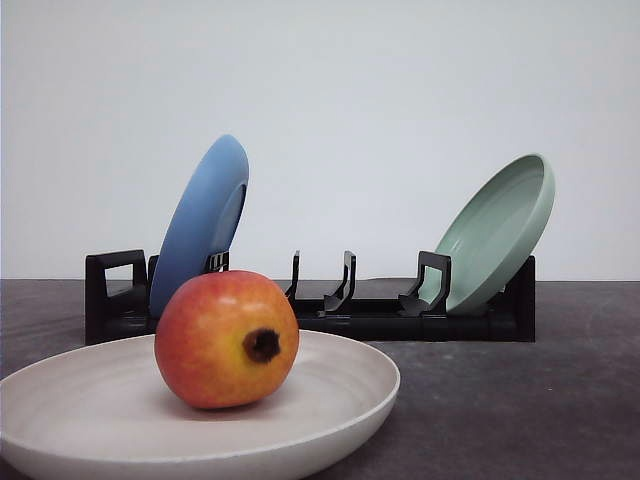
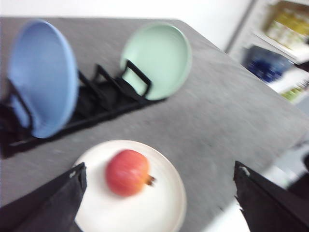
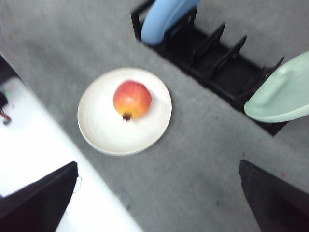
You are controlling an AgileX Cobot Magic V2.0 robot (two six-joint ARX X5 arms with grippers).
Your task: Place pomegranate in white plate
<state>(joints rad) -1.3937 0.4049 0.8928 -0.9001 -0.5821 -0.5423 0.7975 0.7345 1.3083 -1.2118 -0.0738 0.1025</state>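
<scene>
The pomegranate, red blending to orange-yellow with a dark calyx nub, rests in the white plate. Both the left gripper and the right gripper are spread wide, grasping nothing.

Plain white wall behind grey table (matte).

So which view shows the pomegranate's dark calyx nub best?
The front view: the round red-orange pomegranate sits close, sharp, nub facing the camera. The right wrist view shows it small from above; the left wrist view is blurred.
</scene>
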